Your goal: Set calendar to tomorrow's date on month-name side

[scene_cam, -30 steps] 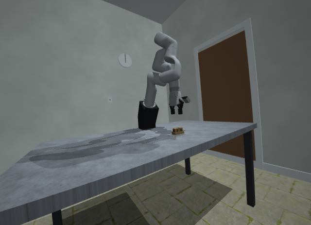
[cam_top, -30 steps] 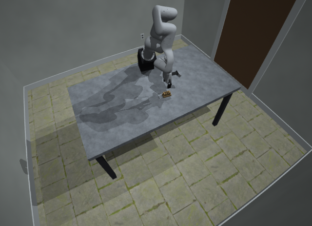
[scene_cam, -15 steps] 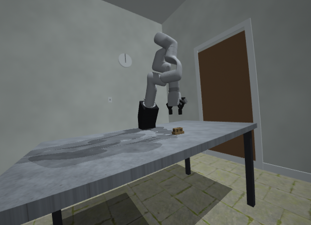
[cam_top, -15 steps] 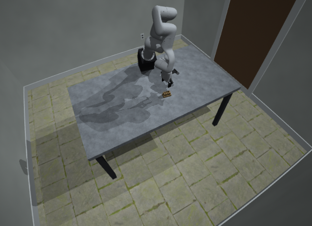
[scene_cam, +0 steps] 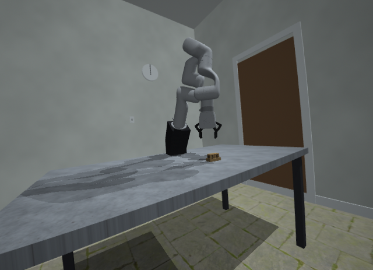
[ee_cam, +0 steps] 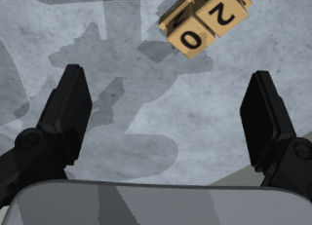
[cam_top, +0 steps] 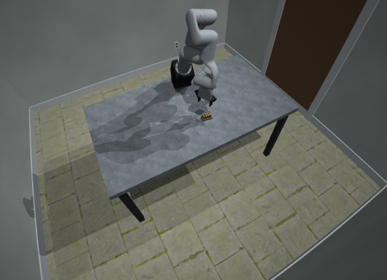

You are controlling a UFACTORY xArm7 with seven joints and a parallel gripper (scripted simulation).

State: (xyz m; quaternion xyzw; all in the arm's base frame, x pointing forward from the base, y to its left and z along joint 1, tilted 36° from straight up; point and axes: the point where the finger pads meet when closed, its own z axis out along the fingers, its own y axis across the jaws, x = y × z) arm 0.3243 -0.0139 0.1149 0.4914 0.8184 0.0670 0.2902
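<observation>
Exterior view: grey table (scene_cam: pixel 126 189), black legs, filling most of the room. At the far edge's middle, white arm (scene_cam: pixel 197 77) on a black pedestal (scene_cam: pixel 173 141). Gripper (scene_cam: pixel 207 133) spread wide, pinching nothing, hanging above the top. Nearby, toward the door-side edge, wooden tray (scene_cam: pixel 213 159) flat on the table; two cubes (ee_cam: pixel 206 18) side by side inside, tops reading 2 and 0.

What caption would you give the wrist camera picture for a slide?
Open gripper hangs empty above the grey table; ahead, the calendar's two wooden cubes show 0 and 2 on top.
</observation>
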